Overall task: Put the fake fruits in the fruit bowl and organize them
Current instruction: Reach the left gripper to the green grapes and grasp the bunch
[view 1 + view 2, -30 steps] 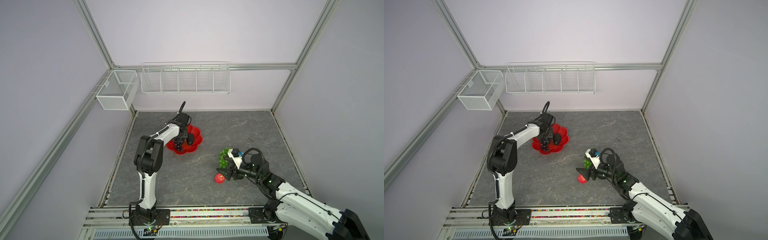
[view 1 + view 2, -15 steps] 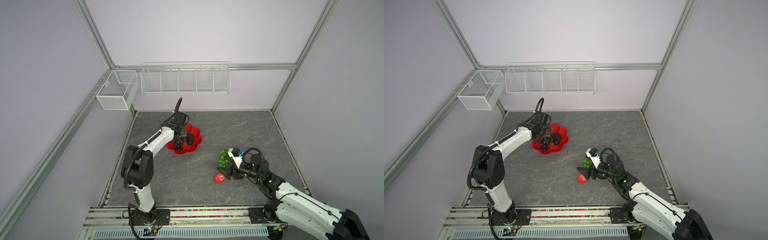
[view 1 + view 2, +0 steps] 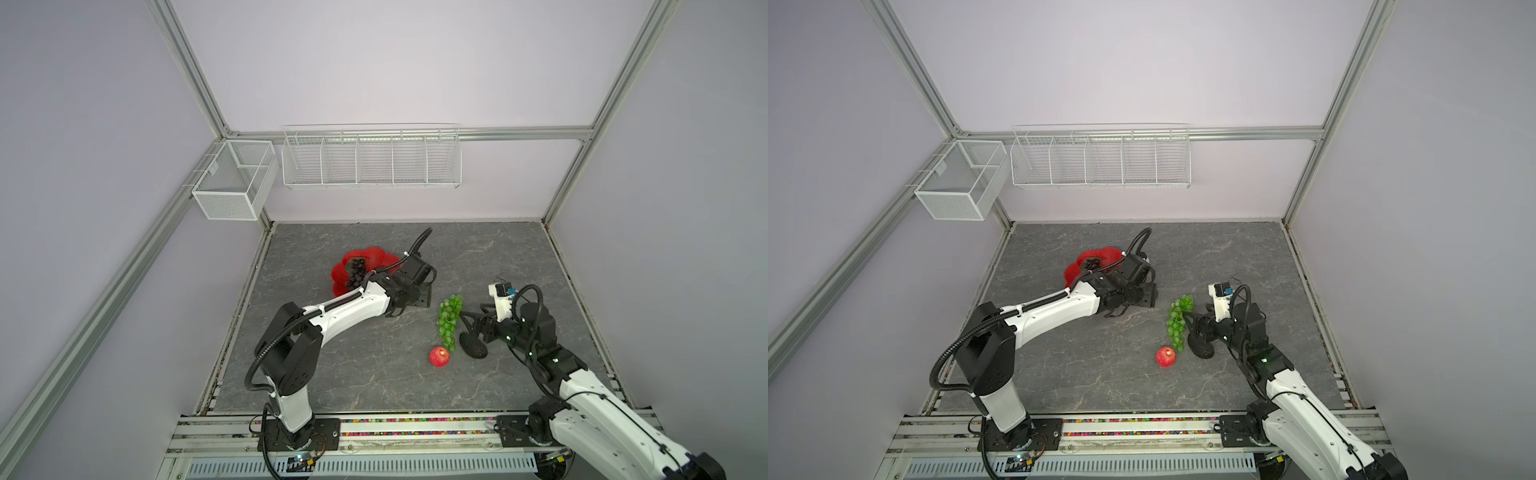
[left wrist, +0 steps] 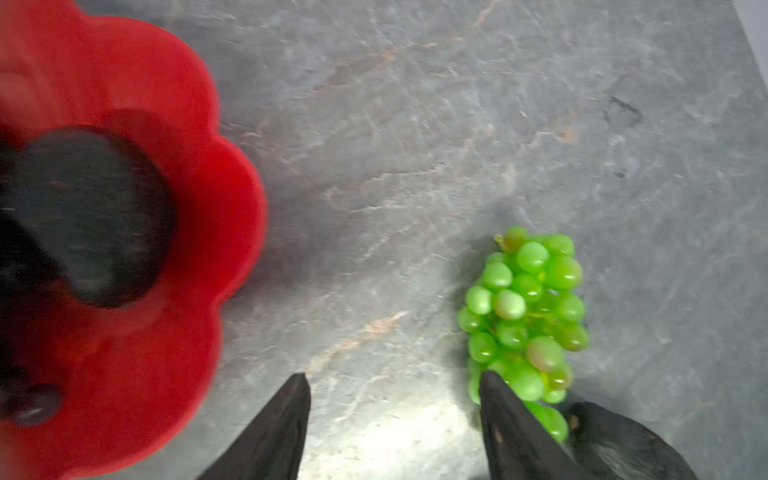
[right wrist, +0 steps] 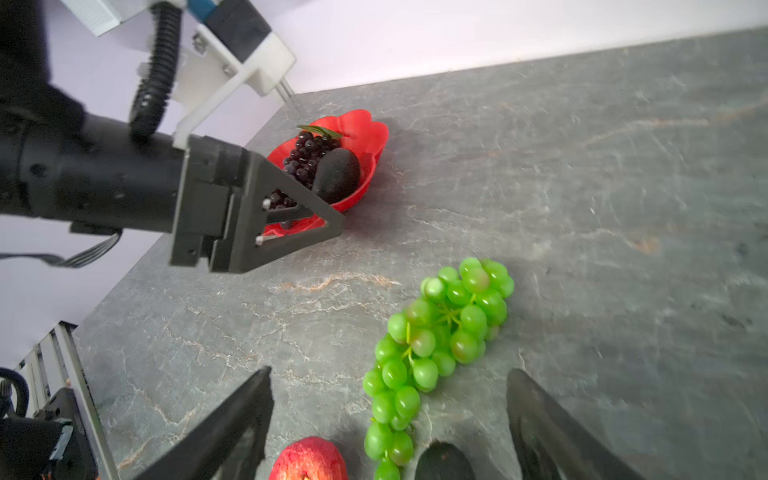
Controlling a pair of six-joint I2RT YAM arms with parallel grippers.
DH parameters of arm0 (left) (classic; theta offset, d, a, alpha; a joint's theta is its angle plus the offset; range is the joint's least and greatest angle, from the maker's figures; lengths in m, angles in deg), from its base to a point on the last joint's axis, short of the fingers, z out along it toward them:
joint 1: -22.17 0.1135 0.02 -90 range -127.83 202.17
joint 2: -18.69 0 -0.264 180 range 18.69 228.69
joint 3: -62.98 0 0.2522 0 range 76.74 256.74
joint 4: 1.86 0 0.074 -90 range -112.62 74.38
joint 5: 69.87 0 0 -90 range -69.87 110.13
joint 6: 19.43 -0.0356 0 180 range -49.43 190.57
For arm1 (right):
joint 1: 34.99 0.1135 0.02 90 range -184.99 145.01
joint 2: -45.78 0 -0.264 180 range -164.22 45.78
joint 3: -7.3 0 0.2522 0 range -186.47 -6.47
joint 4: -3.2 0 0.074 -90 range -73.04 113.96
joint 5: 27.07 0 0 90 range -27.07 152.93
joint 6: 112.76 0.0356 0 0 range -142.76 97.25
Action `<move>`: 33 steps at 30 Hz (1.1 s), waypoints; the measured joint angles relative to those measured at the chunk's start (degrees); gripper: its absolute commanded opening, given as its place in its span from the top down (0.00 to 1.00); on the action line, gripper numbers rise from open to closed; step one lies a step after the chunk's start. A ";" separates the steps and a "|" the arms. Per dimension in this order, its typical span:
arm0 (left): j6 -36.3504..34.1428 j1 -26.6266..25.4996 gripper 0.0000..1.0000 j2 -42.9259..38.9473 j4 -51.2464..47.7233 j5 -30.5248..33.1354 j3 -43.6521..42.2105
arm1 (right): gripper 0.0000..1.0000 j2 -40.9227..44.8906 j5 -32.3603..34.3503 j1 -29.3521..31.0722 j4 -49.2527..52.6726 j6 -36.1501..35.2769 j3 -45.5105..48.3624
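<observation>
The red fruit bowl (image 3: pixel 374 253) holds a purple grape bunch (image 5: pixel 307 153) and one avocado (image 5: pixel 336 174). My left gripper (image 4: pixel 393 376) hangs open and empty over bare floor between the bowl (image 4: pixel 199 166) and the green grape bunch (image 4: pixel 523 316). These green grapes (image 3: pixel 449 322) lie on the floor, with a red apple (image 3: pixel 439 356) and a second avocado (image 3: pixel 473 345) by their lower end. My right gripper (image 5: pixel 390 371) is open well above the floor; the grape tail, the apple (image 5: pixel 309 461) and that avocado (image 5: pixel 444 461) lie between its spread fingers.
The left forearm (image 3: pixel 353 309) reaches across the bowl's near side. Two white wire baskets (image 3: pixel 370 156) hang on the back and left walls. The grey stone-look floor (image 3: pixel 478 257) is walled on three sides, with a rail along the front.
My left gripper has left the bowl and swung right toward the green grapes, leaving the purple bunch in the bowl. The right arm has moved to the right.
</observation>
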State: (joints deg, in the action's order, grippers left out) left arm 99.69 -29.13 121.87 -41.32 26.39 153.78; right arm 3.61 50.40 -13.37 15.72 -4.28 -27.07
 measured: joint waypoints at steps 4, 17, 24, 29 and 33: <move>2.19 -3.72 0.34 4.63 2.19 -2.08 1.81 | 0.11 7.65 0.96 -2.40 8.50 -0.48 0.02; 5.05 -7.10 0.33 13.77 1.29 -2.01 7.58 | 0.11 19.76 -0.37 -3.91 12.31 0.00 3.54; 4.66 -7.06 0.33 19.17 1.01 -1.60 12.44 | 0.11 20.06 -0.44 -3.93 12.31 0.00 4.39; 4.63 -7.06 0.36 20.00 0.24 -1.31 12.98 | 0.11 19.06 -0.81 -3.91 11.67 0.02 4.52; 4.52 -7.06 0.40 20.85 -0.35 -0.87 14.05 | 0.11 18.45 -0.92 -3.91 10.54 0.02 4.72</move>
State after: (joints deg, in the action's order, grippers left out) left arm 104.22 -36.19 142.72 -41.67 25.52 167.83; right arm 22.06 49.48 -17.28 26.26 -4.25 -22.35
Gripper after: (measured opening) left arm 0.611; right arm 0.892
